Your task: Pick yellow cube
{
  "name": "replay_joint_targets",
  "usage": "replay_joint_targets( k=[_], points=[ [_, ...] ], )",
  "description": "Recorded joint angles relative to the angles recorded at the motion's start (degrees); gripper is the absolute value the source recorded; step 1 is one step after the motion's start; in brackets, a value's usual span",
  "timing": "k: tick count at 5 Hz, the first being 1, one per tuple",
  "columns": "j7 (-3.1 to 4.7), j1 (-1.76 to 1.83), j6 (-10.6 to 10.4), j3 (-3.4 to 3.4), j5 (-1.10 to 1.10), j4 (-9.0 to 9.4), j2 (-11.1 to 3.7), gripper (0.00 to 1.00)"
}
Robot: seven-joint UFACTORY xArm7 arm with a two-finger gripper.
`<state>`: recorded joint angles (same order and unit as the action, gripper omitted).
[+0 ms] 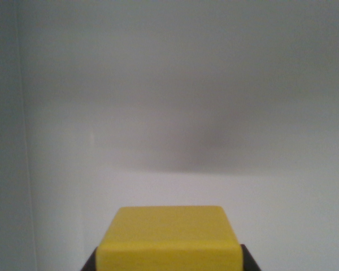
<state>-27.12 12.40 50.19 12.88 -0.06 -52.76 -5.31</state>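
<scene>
Wrist view only. The yellow cube sits at the near bottom edge of the frame, centred left to right, its top face and front face both showing and its bottom cut off by the frame. Two dark tips flank it, one at its lower left corner and one at its lower right; I read these as the fingers of the claw. Both touch the cube's sides with no gap visible, so the claw looks clenched on the cube, gripping it across its width.

The grip is symmetric: the cube lies midway between the two fingers and square to the camera, not skewed. Judgement: this centring keeps the block from twisting or slipping out to one side.

Beyond the cube the white surface is bare and out of focus. A soft grey shadow spreads across the middle distance, far from the cube. A faint vertical line runs down the left side, perhaps a wall seam or panel edge; too blurred to tell.

Whether the cube rests on the surface or is lifted clear cannot be told, since its underside is out of frame. Judgement: the grasp appears made; the pick is done or nearly so.
</scene>
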Motion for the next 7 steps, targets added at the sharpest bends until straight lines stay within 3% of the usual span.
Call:
replay_joint_targets(
  k=[1, 2, 3, 4, 5, 6, 7],
  points=[
    [0.00, 0.00, 0.00, 0.00, 0.00, 0.00, 0.00, 1.00],
    [0.11, -0.06, 2.48, -0.02, 0.20, -1.70, 0.80, 1.00],
    [0.11, -0.06, 2.48, -0.02, 0.20, -1.70, 0.80, 1.00],
    [0.24, -0.12, 5.11, -0.03, 0.41, -3.50, 1.65, 1.00],
    [0.24, -0.12, 5.11, -0.03, 0.41, -3.50, 1.65, 1.00],
    [0.35, -0.17, 7.62, -0.05, 0.62, -5.22, 2.46, 1.00],
    [0.35, -0.17, 7.62, -0.05, 0.62, -5.22, 2.46, 1.00]
  ],
)
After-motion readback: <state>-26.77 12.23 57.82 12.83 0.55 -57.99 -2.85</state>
